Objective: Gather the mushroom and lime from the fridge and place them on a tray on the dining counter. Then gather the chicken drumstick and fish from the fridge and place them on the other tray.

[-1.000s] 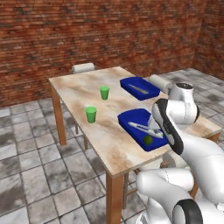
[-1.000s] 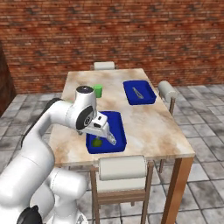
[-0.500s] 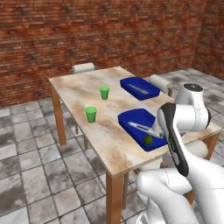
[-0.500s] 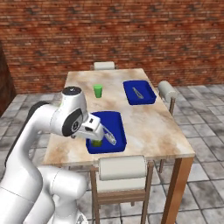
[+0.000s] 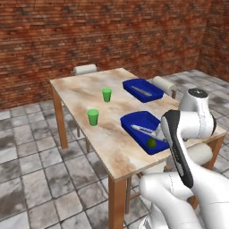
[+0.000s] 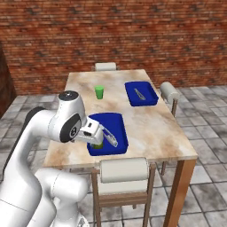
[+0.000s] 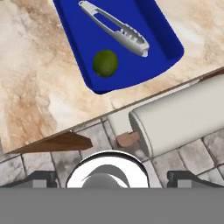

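In the near tray [image 7: 159,30], the lime [image 7: 105,63] beside tongs [image 7: 116,28], apart from the wide-open, empty gripper [image 7: 111,177].

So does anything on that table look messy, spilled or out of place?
Nothing stands out. The lime lies inside the near tray beside grey tongs, the far tray holds another grey utensil, and both green cups stand upright on the dining counter.

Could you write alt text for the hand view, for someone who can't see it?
A lime lies beside metal tongs in a blue tray on a marbled dining counter, with a white chair back below over grey floor tiles.
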{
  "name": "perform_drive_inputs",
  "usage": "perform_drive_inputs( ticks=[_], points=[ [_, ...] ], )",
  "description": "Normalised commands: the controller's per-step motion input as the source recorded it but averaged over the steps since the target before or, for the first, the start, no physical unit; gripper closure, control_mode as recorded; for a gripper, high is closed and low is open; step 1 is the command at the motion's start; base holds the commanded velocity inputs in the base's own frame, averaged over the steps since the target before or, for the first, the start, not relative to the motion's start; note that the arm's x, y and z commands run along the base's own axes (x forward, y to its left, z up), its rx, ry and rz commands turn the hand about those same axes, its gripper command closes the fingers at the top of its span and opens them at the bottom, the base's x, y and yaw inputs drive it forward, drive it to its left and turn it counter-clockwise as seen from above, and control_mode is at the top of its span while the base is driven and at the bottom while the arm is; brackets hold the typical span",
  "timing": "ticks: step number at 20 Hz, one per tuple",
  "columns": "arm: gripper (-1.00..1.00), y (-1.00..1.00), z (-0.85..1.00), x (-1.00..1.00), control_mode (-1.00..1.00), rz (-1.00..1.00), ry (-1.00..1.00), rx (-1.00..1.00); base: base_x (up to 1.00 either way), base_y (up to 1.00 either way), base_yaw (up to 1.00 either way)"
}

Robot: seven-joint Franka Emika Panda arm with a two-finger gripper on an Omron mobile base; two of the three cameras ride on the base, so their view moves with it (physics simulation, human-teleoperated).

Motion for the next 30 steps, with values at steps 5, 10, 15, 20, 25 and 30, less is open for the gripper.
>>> perform_drive_inputs(
  ticks=[5,10,15,20,25,30],
  points=[
    [-1.0,0.0,0.0,-0.16,-1.0,0.0,-0.03,0.0,0.0,0.0,0.0],
    [-1.0,0.0,0.0,0.0,1.0,0.0,0.0,0.0,-0.83,-0.05,0.0],
    [-1.0,0.0,0.0,0.0,1.0,0.0,0.0,0.0,-1.0,-0.04,0.0],
    [-1.0,0.0,0.0,0.0,1.0,0.0,0.0,0.0,-0.77,0.02,-0.42],
    [-1.0,0.0,0.0,0.0,1.0,0.0,0.0,0.0,-0.31,0.06,-0.94],
    [-1.0,0.0,0.0,0.0,1.0,0.0,0.0,0.0,-0.16,0.11,-0.99]
  ],
)
